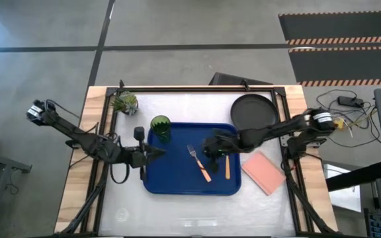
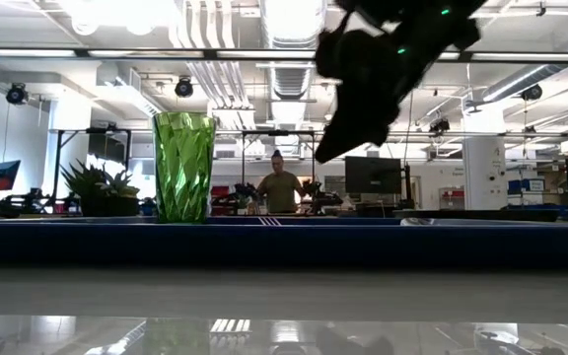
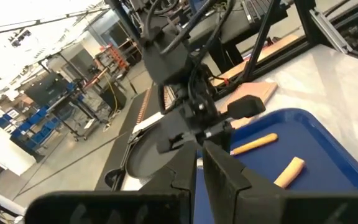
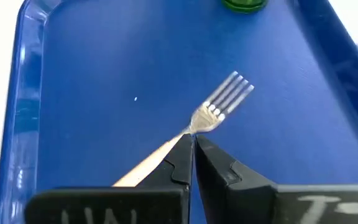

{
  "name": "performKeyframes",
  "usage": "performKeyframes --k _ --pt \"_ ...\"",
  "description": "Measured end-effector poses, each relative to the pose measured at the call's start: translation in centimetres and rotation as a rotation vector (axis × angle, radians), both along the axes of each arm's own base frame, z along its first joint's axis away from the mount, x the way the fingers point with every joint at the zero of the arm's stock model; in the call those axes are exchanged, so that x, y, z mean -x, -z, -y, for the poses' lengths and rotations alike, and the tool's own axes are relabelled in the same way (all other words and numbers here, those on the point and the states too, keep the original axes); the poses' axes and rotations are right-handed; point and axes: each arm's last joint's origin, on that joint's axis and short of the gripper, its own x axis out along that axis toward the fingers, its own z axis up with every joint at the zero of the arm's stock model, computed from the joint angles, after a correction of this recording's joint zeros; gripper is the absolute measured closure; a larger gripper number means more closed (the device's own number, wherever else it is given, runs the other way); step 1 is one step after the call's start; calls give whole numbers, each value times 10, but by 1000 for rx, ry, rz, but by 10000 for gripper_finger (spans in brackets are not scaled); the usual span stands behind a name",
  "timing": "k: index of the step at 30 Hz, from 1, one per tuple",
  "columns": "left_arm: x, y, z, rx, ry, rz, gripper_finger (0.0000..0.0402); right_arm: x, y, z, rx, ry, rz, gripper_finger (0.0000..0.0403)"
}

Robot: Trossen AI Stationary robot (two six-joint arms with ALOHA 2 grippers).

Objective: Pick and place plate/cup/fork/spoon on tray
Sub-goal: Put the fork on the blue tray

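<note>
The blue tray [image 1: 177,185] lies at the table's middle. The green cup [image 1: 160,125] stands upright in its far left corner and also shows in the low view [image 2: 183,166]. The fork [image 1: 198,162] lies flat on the tray, tines toward the far edge. The spoon's orange handle [image 1: 227,166] lies to the fork's right, and its bowl is hidden under my right arm. The dark plate [image 1: 253,111] rests on the table beyond the tray's far right corner. My right gripper [image 4: 191,149] is shut and empty, hanging above the fork's neck [image 4: 199,121], clear of the tray in the low view [image 2: 335,146]. My left gripper [image 1: 153,152] is shut at the tray's left rim.
A small potted plant [image 1: 126,102] stands at the far left of the table. A pink square pad [image 1: 263,172] lies right of the tray. Black frame rails run along the table's sides. A person stands in the room far behind the table [image 2: 280,187].
</note>
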Motion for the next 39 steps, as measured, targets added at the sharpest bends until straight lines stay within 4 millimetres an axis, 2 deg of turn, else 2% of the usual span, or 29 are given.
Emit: performKeyframes --k 7,14,39 --pt "3 -4 -2 14 -5 22 391 -39 17 12 -20 -67 -66 394" --pt "2 -3 -1 13 -6 15 391 -59 37 19 1 -71 -144 394" --pt "2 -3 -1 13 -6 15 391 -63 65 24 27 -47 -242 394"
